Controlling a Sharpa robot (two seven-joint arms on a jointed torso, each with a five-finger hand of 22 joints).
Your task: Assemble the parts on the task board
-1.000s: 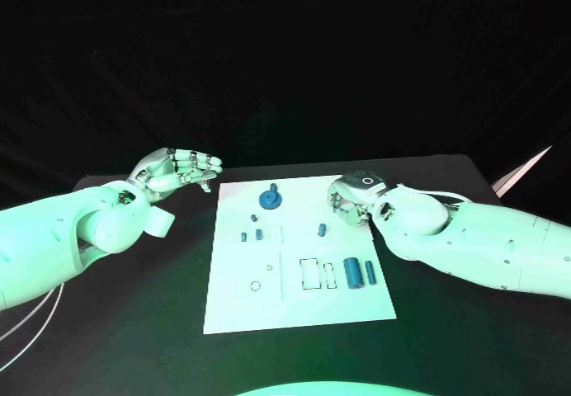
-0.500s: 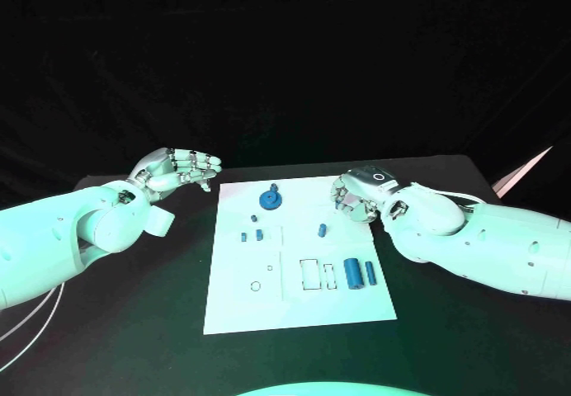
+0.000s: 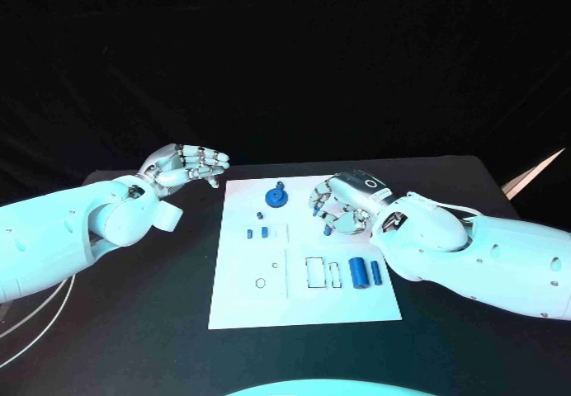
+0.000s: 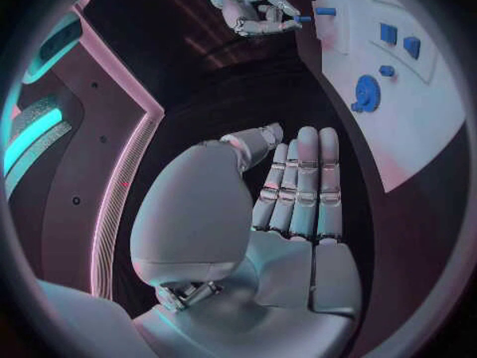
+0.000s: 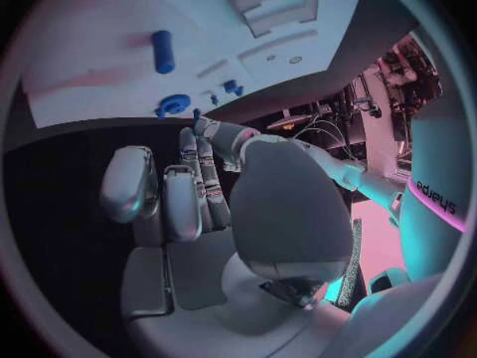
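Observation:
The white task board [image 3: 250, 289] lies mid-table. On it are a blue gear [image 3: 275, 197], two small blue blocks [image 3: 257, 233] and two blue cylinders [image 3: 365, 271] beside rectangular slots. My right hand [image 3: 339, 206] hovers over the board's right middle with its fingers curled. It pinches a small blue part [image 3: 315, 210] at its fingertips, and the left wrist view shows that part [image 4: 303, 17] too. My left hand [image 3: 185, 171] hangs off the board's far left corner and holds nothing. Its fingers [image 4: 298, 183] lie straight and side by side.
A small blue peg [image 3: 256, 217] stands near the gear. The black table [image 3: 143, 289] surrounds the board on every side. The board's near half carries outlines and small holes [image 3: 260, 284]. A pale object [image 3: 535, 173] sits at the table's far right edge.
My right hand has moved left and nearer, over the spot where a small blue peg stands; another blue part now shows at its fingertips. The left hand has hardly moved.

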